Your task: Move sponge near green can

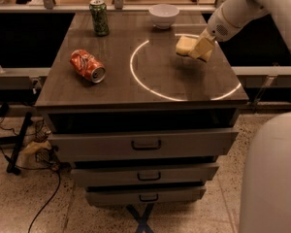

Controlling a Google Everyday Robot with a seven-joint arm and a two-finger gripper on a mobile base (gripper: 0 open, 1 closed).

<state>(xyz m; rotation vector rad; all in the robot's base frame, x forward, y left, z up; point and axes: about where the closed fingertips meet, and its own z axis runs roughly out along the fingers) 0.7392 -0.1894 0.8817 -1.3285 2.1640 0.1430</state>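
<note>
The pale yellow sponge (185,45) is at the right of the dark tabletop (111,89), lifted slightly off the surface. My gripper (202,48) comes in from the upper right and is shut on the sponge's right end. The green can (99,17) stands upright at the table's far left corner, well apart from the sponge.
A crushed red-orange can (88,66) lies on its side at the left of the table. A white bowl (164,15) sits at the far edge, just behind and left of the sponge. A white ring (136,76) is marked on the tabletop. Drawers (145,143) are below.
</note>
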